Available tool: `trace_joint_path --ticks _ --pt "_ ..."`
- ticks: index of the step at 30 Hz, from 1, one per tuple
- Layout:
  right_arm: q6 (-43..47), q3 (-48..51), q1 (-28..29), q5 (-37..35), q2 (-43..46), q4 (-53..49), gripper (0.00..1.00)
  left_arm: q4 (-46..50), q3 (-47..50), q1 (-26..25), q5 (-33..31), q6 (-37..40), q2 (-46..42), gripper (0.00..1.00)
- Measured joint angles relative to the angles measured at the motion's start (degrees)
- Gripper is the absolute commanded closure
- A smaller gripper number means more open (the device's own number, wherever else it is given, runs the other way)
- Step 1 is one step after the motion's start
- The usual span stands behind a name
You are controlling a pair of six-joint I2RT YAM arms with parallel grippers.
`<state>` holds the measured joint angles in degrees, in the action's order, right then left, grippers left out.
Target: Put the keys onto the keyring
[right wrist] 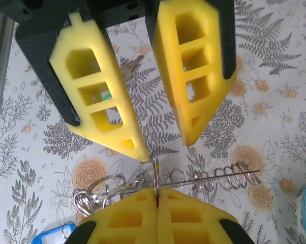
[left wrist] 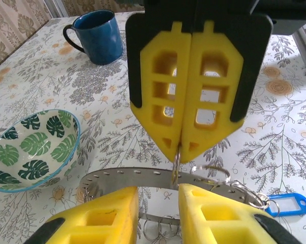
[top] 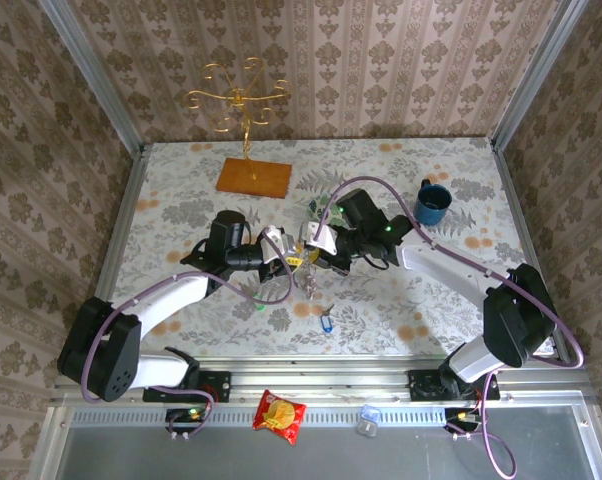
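Table [top: 161, 200] walled on three sides, metal rail [top: 381, 370] at the near edge; open cloth left and right of the arms, bowl [left wrist: 33, 147] just behind the grippers. Mid-table: right gripper [right wrist: 157, 190] closed on a thin metal loop [right wrist: 156, 170] just over the keyring [left wrist: 127, 179]; left gripper [left wrist: 158, 195] facing it, fingers [right wrist: 99, 96] parted, gripping nothing. Blue key [left wrist: 290, 205] near the keyring; green key [right wrist: 128, 67] beside the left gripper.

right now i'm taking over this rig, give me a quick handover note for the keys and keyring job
Left tool: open, holding nothing.
Right tool: shut on a thin metal edge of the keyring.
Green key and blue key lie on the table, neither apparently threaded on.
Done: keyring gripped.
Left: get both keys onto it.
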<state>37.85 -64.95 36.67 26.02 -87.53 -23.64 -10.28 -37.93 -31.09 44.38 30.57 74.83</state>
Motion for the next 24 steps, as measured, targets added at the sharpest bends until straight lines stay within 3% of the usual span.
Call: trace_joint_path --ticks 8,15,24 --pt "1.03 -1.68 1.42 -0.85 -1.03 -1.38 1.00 -0.42 0.00 0.00 2.36 -0.94 0.20 0.81" --pt "0.39 -1.77 1.40 -0.81 -1.20 -1.18 1.00 0.07 0.00 0.00 3.78 -0.76 0.48 0.94" --pt "-3.98 0.15 -0.42 2.93 -0.87 1.79 1.00 0.02 -0.59 -0.31 3.37 -0.52 1.53 1.00"
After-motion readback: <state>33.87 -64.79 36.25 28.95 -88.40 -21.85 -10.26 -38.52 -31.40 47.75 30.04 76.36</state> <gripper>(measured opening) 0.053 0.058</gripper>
